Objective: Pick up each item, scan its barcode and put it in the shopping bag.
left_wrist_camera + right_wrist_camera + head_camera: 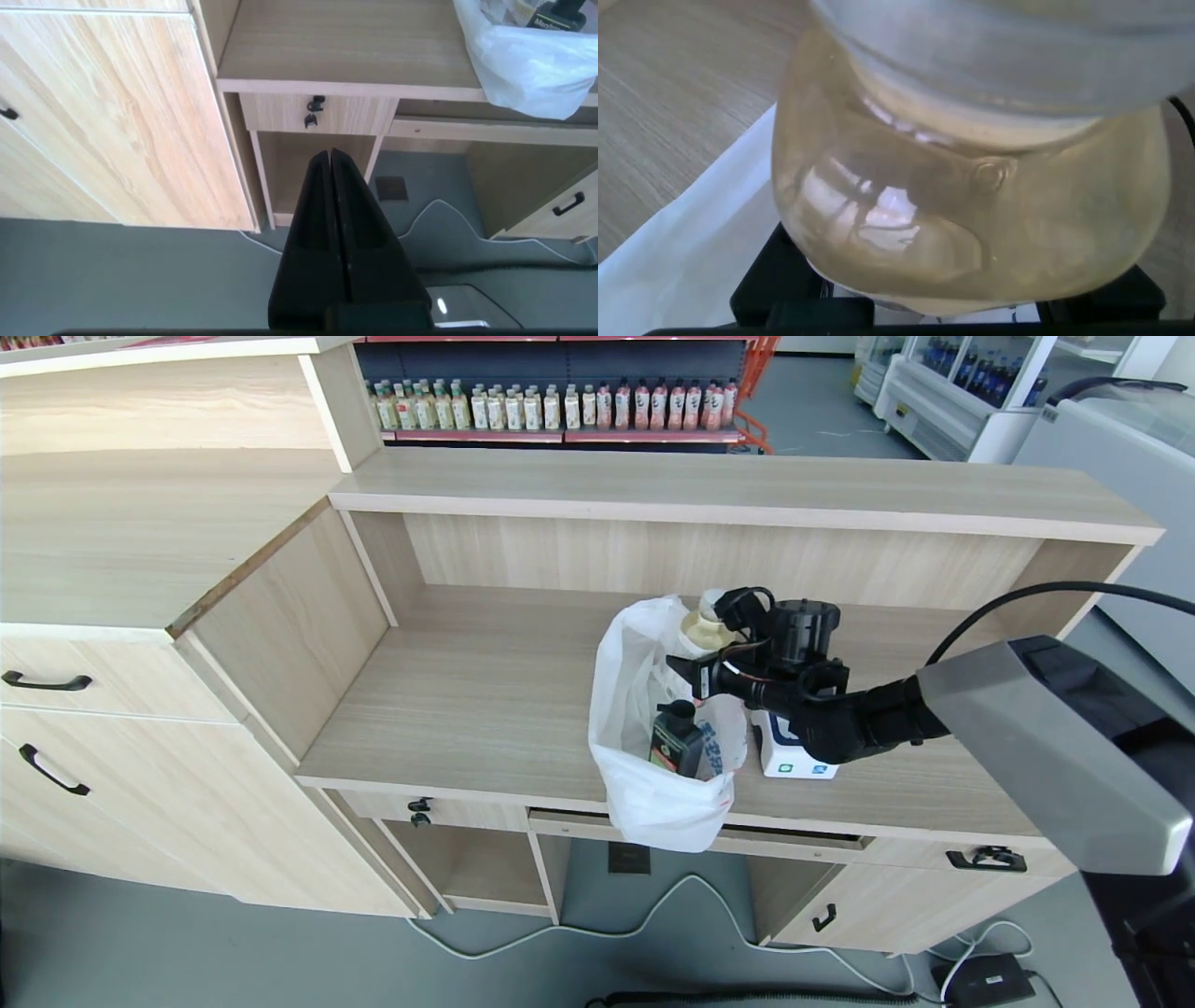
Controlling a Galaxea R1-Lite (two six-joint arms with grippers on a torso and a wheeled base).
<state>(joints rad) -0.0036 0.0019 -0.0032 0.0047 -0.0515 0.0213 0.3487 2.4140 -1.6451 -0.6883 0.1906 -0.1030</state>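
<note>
Head view: the right gripper (714,649) hangs at the mouth of the white shopping bag (644,784). The bag stands near the front edge of the worktop (485,700).
Pale bottle (702,631): held in the right gripper's fingers at the bag's far rim, level with the opening (not down inside).
Dark bottle (676,739): upright inside the bag, with a black cap on top and a green label facing the head camera.
White box (789,758): on the worktop just beside the bag, on the robot's right, partly under the right arm.
Right wrist view: the pale bottle is very close, translucent and yellowish. Black fingers (775,291) sit on either side of its lower part, and this view makes the contact plain. White bag plastic and bare worktop lie beyond it.
Left wrist view: the left gripper (331,159) is in front of the cabinet, above worktop level. Its fingers (313,233) are pressed flat together with nothing between them, pointing toward the cabinet.
Extra from the left wrist view: a drawer lock (316,110) with a key hanging in it, seen from the front. A white cable (422,222) lies on the floor. One corner of the bag bulges over the worktop's front edge (the head view places that bulge above the drawer).
</note>
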